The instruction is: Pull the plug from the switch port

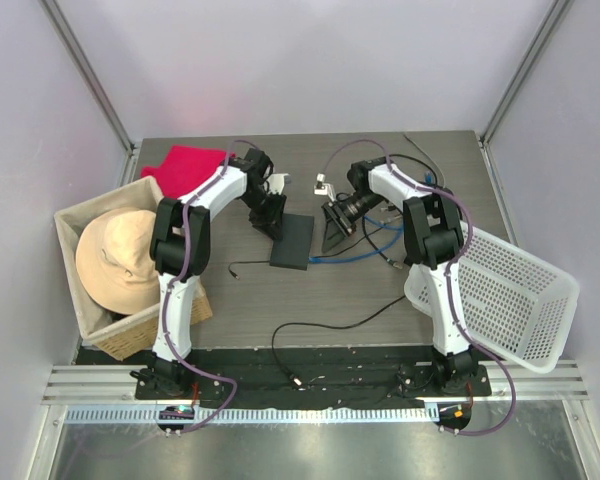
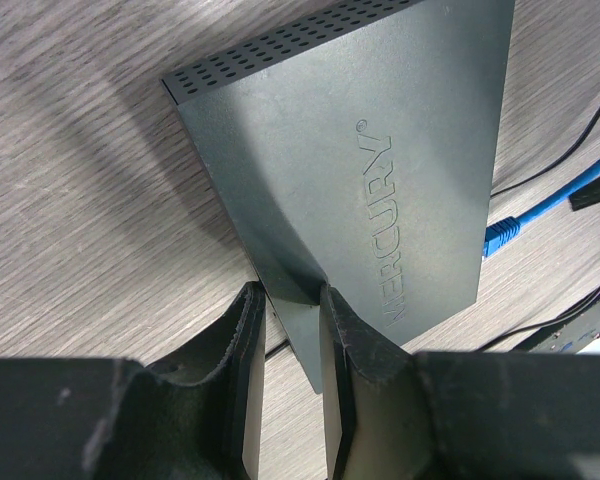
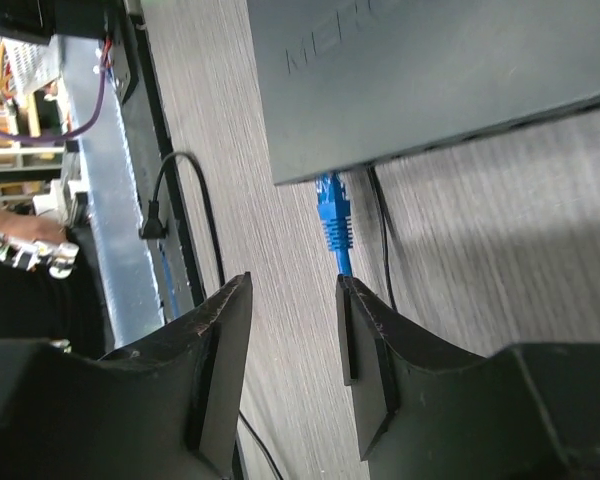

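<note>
The switch (image 1: 292, 240) is a flat black box lying on the wooden table between the two arms. My left gripper (image 2: 288, 292) is shut on one corner of the switch (image 2: 360, 150), which fills most of the left wrist view. A blue plug (image 3: 332, 215) sits in a port along the switch's edge (image 3: 430, 70), and its blue cable (image 1: 355, 255) trails off to the right. My right gripper (image 3: 295, 283) is open just short of the plug, which lies ahead of its right fingertip with nothing between the fingers. The same plug (image 2: 502, 233) shows at the switch's right side.
A wicker basket (image 1: 75, 300) holding a tan hat stands at the left, with a red cloth (image 1: 192, 165) behind it. A tilted white plastic basket (image 1: 500, 295) sits at the right. Black cables (image 1: 330, 325) loop across the near table, and a thin one (image 3: 385, 250) runs beside the plug.
</note>
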You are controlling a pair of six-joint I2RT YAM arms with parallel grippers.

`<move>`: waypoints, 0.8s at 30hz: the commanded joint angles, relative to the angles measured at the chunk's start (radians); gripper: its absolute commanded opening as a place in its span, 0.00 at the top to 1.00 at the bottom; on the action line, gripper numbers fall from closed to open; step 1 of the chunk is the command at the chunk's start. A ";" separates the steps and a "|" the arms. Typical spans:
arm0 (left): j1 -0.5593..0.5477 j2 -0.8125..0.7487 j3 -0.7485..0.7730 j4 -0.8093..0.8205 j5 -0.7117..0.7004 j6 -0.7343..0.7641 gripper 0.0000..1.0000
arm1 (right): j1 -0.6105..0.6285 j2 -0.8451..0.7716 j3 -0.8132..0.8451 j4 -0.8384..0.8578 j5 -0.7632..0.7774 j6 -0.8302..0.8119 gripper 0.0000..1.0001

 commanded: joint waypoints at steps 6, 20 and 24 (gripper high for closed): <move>-0.045 0.060 -0.041 0.053 -0.067 0.031 1.00 | 0.054 0.056 0.039 -0.066 -0.005 -0.049 0.53; -0.051 0.060 -0.043 0.051 -0.073 0.036 1.00 | 0.097 0.153 0.106 -0.032 0.046 0.004 0.42; -0.051 0.063 -0.044 0.053 -0.074 0.034 1.00 | 0.105 0.159 0.092 0.003 0.072 0.042 0.42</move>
